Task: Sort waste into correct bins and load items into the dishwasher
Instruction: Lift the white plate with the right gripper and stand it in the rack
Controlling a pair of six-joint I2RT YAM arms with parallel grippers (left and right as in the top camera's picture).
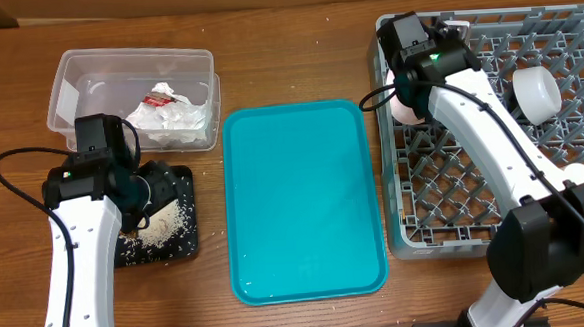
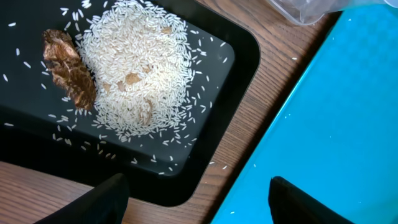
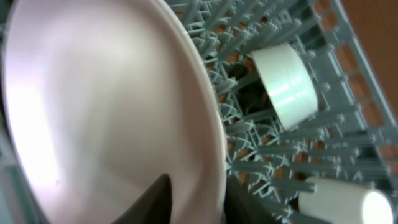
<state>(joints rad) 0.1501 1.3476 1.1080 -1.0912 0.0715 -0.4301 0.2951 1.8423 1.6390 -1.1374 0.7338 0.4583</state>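
Observation:
The black tray (image 1: 181, 244) holds a pile of white rice (image 2: 140, 68) and a brown food scrap (image 2: 68, 68). My left gripper (image 2: 196, 186) is open and empty over that tray's corner, beside the teal tray; it also shows in the overhead view (image 1: 145, 191). The clear tub (image 1: 77, 75) holds the crumpled red-and-white wrapper (image 1: 169, 112). My right gripper (image 3: 196, 193) is slightly open at the rim of the pinkish-white plate (image 3: 106, 106), held on edge inside the grey rack (image 1: 474, 189) at its far left. A pale bowl (image 1: 537, 93) and a white cup (image 1: 578, 174) lie in the rack.
The teal serving tray (image 1: 304, 198) lies between the black tray and the rack, with a few rice grains on it. Loose grains lie on the wood by the black tray. The rack's pegs stand close around the plate.

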